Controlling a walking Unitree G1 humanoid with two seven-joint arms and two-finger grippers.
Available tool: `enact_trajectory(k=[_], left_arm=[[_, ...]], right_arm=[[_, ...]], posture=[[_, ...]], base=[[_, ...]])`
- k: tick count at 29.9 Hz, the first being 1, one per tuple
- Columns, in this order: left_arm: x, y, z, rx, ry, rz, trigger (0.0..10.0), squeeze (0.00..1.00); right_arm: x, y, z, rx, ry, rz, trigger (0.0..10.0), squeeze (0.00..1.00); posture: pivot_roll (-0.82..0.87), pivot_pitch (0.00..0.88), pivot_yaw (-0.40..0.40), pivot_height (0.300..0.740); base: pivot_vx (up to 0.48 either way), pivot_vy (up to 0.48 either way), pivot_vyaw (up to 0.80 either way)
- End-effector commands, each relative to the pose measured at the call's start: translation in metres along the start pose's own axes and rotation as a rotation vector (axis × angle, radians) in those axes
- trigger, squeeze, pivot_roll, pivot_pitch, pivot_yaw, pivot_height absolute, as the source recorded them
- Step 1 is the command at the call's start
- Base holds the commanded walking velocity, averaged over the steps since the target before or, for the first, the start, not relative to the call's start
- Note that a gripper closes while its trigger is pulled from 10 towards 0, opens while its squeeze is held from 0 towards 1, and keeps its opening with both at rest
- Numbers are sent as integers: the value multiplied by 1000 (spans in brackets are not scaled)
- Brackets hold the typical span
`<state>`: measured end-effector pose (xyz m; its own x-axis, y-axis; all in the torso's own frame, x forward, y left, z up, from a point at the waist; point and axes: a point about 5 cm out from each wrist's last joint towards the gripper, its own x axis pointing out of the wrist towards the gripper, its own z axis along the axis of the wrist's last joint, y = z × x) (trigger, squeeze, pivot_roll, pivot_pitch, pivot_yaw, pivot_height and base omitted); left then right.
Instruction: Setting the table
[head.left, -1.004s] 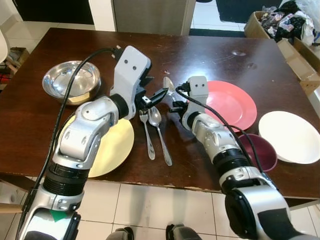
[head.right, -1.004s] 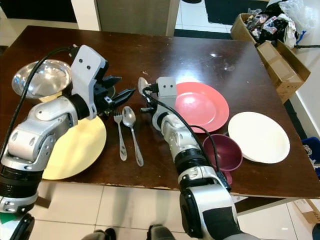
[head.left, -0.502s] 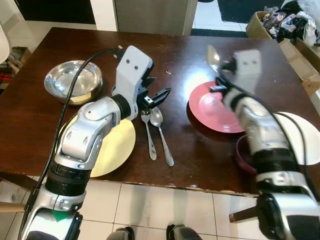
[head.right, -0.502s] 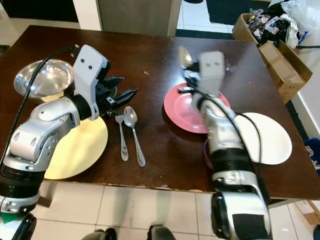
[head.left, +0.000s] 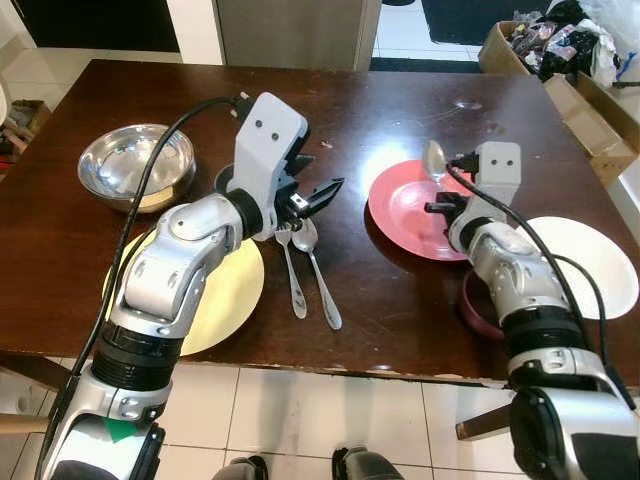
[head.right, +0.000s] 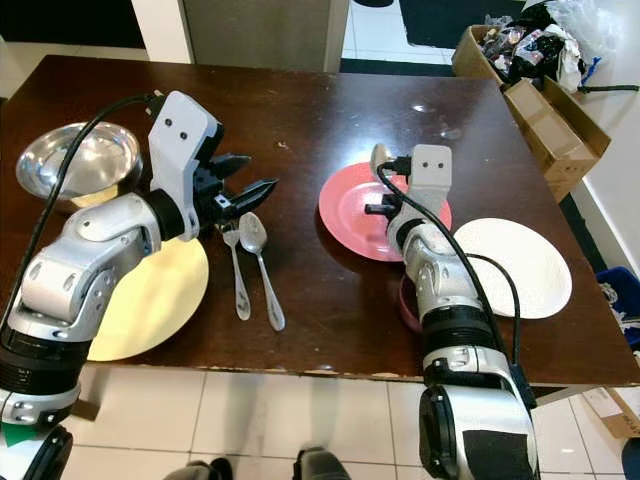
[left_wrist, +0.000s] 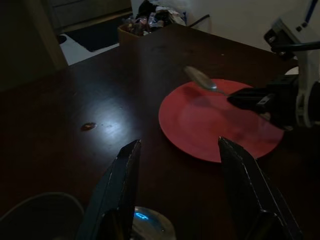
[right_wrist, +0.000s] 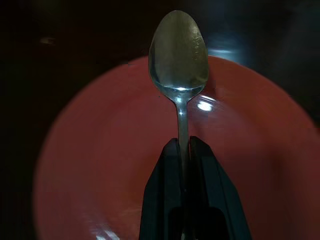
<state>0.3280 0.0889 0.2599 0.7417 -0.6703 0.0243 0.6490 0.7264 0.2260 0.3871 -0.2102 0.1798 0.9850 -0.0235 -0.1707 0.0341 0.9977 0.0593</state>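
Pinching spoon (right_wrist: 179, 55), right claw (right_wrist: 182, 150)

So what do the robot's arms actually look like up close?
Both arms are built of rounded silver segments joined by black rings. Each wrist carries a boxy pale grey housing with two small dark dots, and a black cable runs along each arm to it. The left end effector and the right end effector each have two long black fingers. A green patch marks the left arm near its base.
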Motion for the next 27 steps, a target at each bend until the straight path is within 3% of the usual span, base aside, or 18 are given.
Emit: enact_trajectory(k=[1, 6, 7, 8, 9, 16, 17, 18, 20, 22, 27], left_arm=[[0, -2, -1, -1, 1, -11, 10000, 0], [1, -2, 0, 0, 0, -14, 10000, 0], [1, -1, 0, 2, 1, -11, 10000, 0], [1, -1, 0, 3, 1, -10, 10000, 0], [1, 0, 0, 3, 0, -9, 10000, 0], [0, 0, -1, 3, 1, -1, 10000, 0], [0, 0, -1, 3, 2, -1, 10000, 0], [0, 0, -1, 3, 2, 0, 10000, 0], [-1, 0, -2, 3, 3, 4, 10000, 0], [-1, 1, -2, 2, 2, 10, 10000, 0], [-1, 5, -3, -8, -6, 51, 10000, 0]], right_arm=[[-2, -11, -4, 0, 12, -32, 10000, 192], [-4, -21, -10, -15, 25, -31, 10000, 192], [-4, -21, -11, -25, 27, -23, 10000, 427], [-4, -21, -11, -27, 27, -19, 10000, 427], [-3, -21, -11, -25, 27, -13, 10000, 1000], [-1, -15, 2, -30, -18, 0, 10000, 1000], [-1, -15, 8, -41, -52, -7, 10000, 47], [-2, -15, 18, -65, -102, -14, 10000, 0], [-8, -10, 46, -114, -243, -16, 10000, 0], [-12, -5, 56, -120, -302, 0, 10000, 0], [-32, 24, 83, -53, -470, 123, 10000, 0]], posture=[[-67, 93, 61, 740], [-67, 94, 67, 740], [-67, 94, 67, 740], [-67, 94, 67, 740], [-67, 91, 67, 740], [-63, 89, 62, 740], [-61, 84, 59, 740], [-61, 83, 60, 740], [-61, 83, 60, 740], [-62, 81, 59, 740], [-65, 78, 59, 740]], base=[[0, 0, 0], [0, 0, 0], [0, 0, 0], [0, 0, 0], [0, 0, 0], [0, 0, 0], [0, 0, 0], [0, 0, 0], [0, 0, 0], [0, 0, 0], [0, 0, 0]])
